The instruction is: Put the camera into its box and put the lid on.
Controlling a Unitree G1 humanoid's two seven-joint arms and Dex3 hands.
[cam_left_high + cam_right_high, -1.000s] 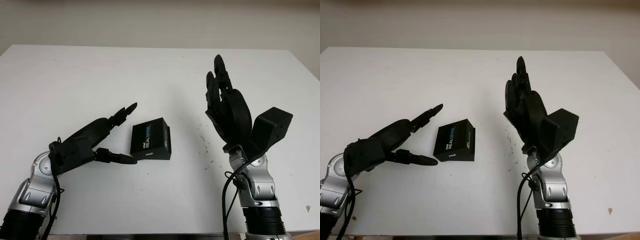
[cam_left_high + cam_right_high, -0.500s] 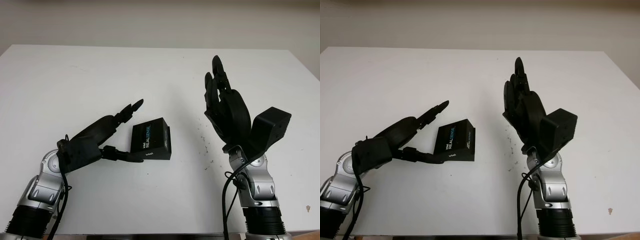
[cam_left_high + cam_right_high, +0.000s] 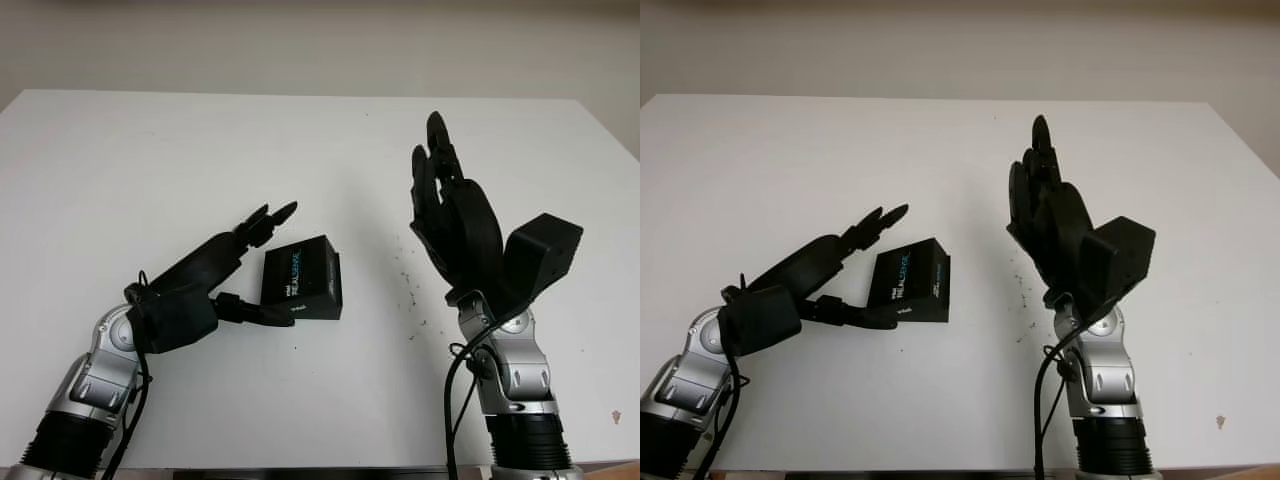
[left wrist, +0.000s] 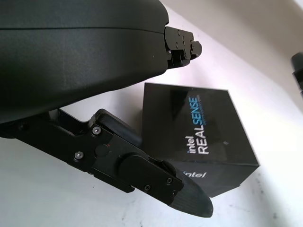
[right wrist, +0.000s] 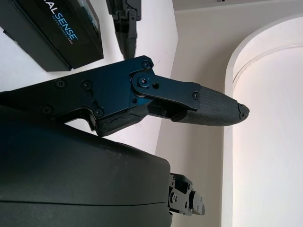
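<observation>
The left hand point(image 3: 235, 270), open and holding nothing, brackets the closed box point(image 3: 302, 278) between its thumb and fingers. It should close squarely on opposite sides. The right hand point(image 3: 452, 220) hovers open, well apart.

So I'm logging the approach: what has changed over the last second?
The left hand has moved forward and to the right, up to the black box, its fingers now on either side of the box's left end, not visibly closed on it. The box lies where it was, lid on. The right hand stays raised and open above the table.
</observation>
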